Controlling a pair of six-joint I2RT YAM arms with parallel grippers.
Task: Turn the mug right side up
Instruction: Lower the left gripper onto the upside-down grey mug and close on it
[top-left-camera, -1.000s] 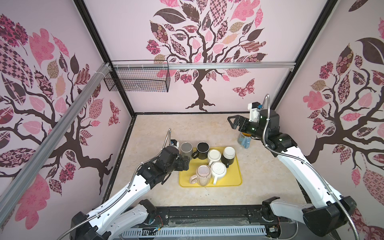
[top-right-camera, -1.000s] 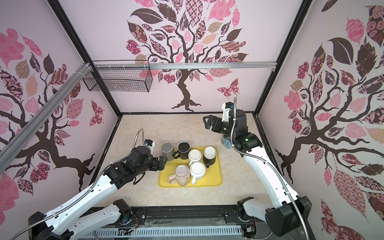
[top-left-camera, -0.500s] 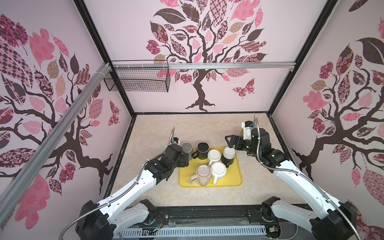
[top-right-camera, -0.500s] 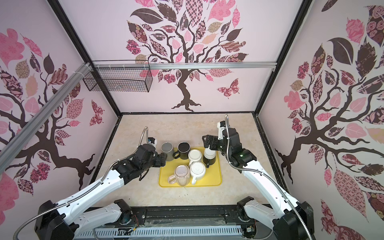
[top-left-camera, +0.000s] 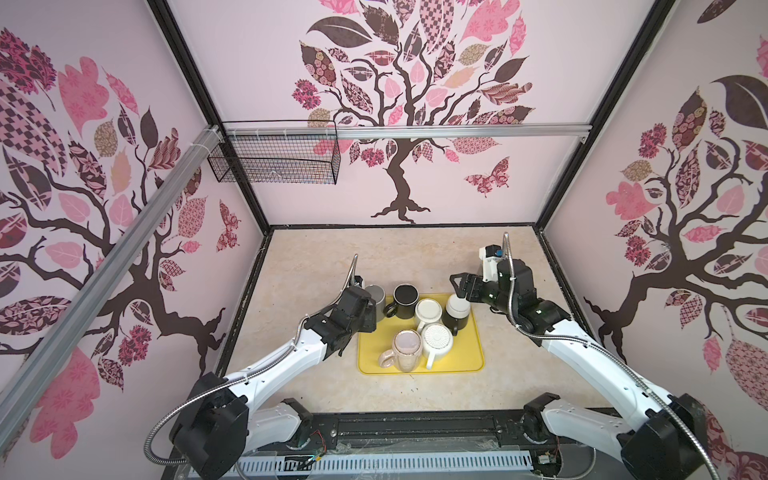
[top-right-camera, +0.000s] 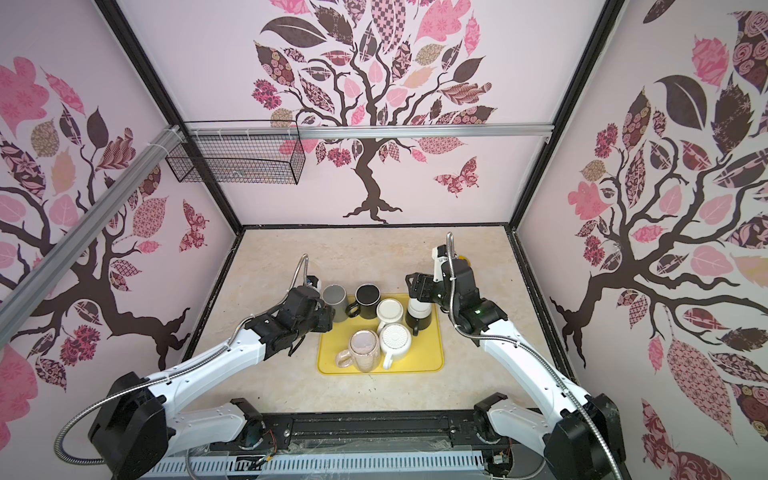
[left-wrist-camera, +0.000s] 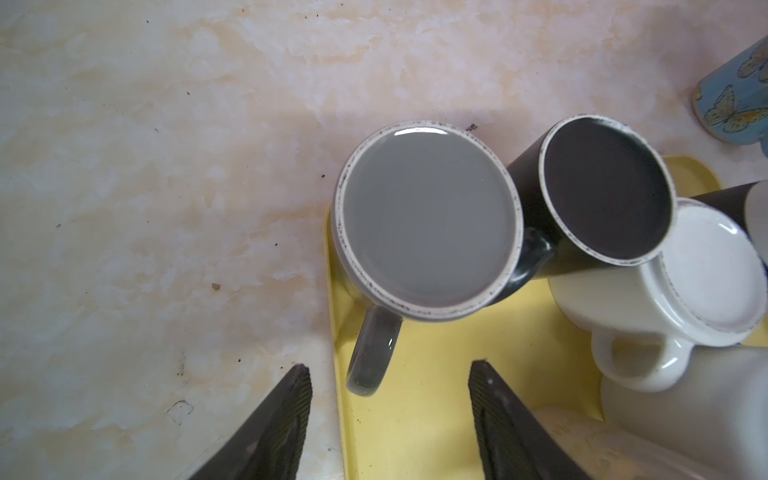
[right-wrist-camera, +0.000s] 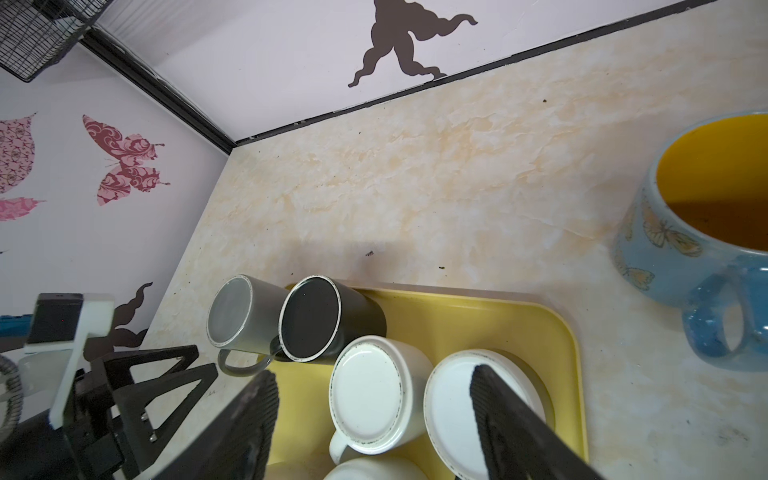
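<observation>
Several mugs stand base up on a yellow tray (top-left-camera: 465, 361): a grey mug (top-left-camera: 376, 297) at its back left corner, then a black mug (top-left-camera: 405, 297), a white mug (top-left-camera: 428, 311) and a dark mug with a white base (top-left-camera: 457, 309). My left gripper (top-left-camera: 368, 316) is open just in front of the grey mug (left-wrist-camera: 428, 224), its jaws either side of the handle's end without touching it. My right gripper (top-left-camera: 459, 286) is open and empty above the white mug (right-wrist-camera: 368, 399) and the dark mug (right-wrist-camera: 453, 407).
A ribbed white mug (top-left-camera: 436, 338) and a pinkish mug (top-left-camera: 405, 345) fill the tray's front. A blue butterfly mug (right-wrist-camera: 685, 232) stands upright on the table beyond the tray's right side. A wire basket (top-left-camera: 274, 162) hangs on the back left rail.
The right gripper came down and left from over the blue mug to the tray's back right mugs. The left gripper reached in to the grey mug. Both jaws have narrowed.
</observation>
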